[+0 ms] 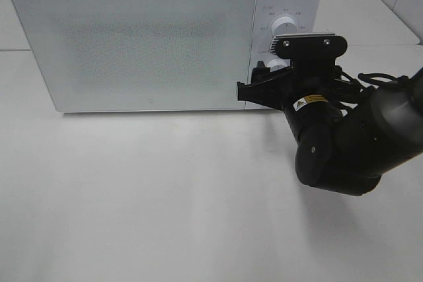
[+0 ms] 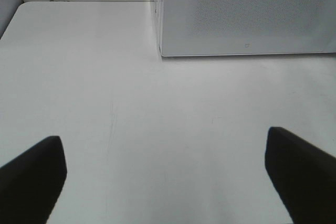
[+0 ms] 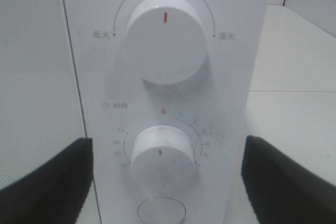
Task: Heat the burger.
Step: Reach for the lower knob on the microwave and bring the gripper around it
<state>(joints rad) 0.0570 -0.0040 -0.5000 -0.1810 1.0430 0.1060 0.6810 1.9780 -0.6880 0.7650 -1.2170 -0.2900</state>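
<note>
My right arm (image 1: 360, 140) is glossy black with rounded housings, a yellow warning label (image 1: 308, 100), a two-screw bracket (image 1: 310, 45) and looped black cables (image 1: 370, 78). My right gripper (image 3: 167, 148) is black.

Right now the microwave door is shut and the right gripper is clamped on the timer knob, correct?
Not clamped. The right wrist view shows the right gripper open, its fingers standing clear on either side of the timer knob. The microwave door is shut.

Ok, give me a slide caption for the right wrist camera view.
Open right gripper faces the white microwave's control panel, black fingers framing the round white timer dial.
</note>
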